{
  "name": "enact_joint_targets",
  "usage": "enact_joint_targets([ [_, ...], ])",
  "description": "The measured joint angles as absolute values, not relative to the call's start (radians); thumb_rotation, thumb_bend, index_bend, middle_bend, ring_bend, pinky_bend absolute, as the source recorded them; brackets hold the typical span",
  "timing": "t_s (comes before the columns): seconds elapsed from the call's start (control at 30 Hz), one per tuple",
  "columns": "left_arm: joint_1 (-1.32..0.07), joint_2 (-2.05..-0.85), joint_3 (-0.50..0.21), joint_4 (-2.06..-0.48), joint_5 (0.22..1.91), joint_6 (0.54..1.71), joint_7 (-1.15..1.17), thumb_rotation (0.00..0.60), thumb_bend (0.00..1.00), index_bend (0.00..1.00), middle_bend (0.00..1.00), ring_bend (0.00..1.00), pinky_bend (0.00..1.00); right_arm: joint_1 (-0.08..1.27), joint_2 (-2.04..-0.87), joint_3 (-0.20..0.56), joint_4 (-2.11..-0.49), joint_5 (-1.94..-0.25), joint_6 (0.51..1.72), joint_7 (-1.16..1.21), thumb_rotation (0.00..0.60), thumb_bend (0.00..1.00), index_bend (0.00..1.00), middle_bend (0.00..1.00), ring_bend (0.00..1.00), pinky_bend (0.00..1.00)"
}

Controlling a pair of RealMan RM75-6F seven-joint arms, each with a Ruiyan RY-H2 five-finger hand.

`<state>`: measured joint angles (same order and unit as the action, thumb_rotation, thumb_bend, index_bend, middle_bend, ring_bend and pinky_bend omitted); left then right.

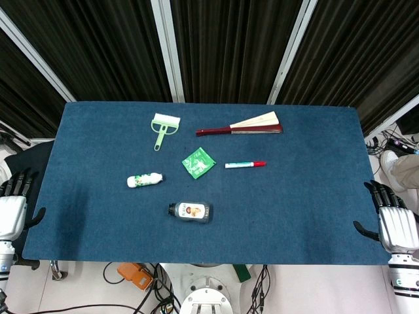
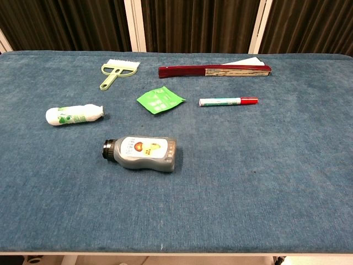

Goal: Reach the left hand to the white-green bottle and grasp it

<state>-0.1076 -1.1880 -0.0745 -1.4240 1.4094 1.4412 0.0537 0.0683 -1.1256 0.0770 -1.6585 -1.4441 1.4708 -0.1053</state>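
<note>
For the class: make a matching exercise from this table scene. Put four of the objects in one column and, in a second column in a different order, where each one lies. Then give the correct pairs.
Column A
1. white-green bottle
2. dark bottle
3. folding fan
4. marker pen

Column B
a. nearest the table's front edge, lying on its side
b. at the back, right of the green brush
c. furthest left of the four, lying on its side
d. just right of the green packet

Pairs: 1-c, 2-a, 3-b, 4-d
</note>
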Motion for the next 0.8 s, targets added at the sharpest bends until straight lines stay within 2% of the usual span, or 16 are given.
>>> enact_joint_targets([
  [0.6, -0.115, -1.198, -0.061, -1.435, 1.442, 1.435, 0.031, 0.6, 0.27, 0.08, 0.0, 0.0, 0.14, 0.074, -1.128, 0.077, -1.663, -1.437, 1.457, -0.117, 0.6, 0.28, 0.19, 0.17, 0.17, 0.29],
  [0.8, -0.138, -1.227, -0.041, -1.448, 1.452, 1.377, 0.051, 0.6, 0.27, 0.08, 0.0, 0.0, 0.14, 0.075, -1.126, 0.078, -1.664, -1.429, 1.451, -0.115, 0.6, 0.28, 0.19, 0.17, 0.17, 0.29],
])
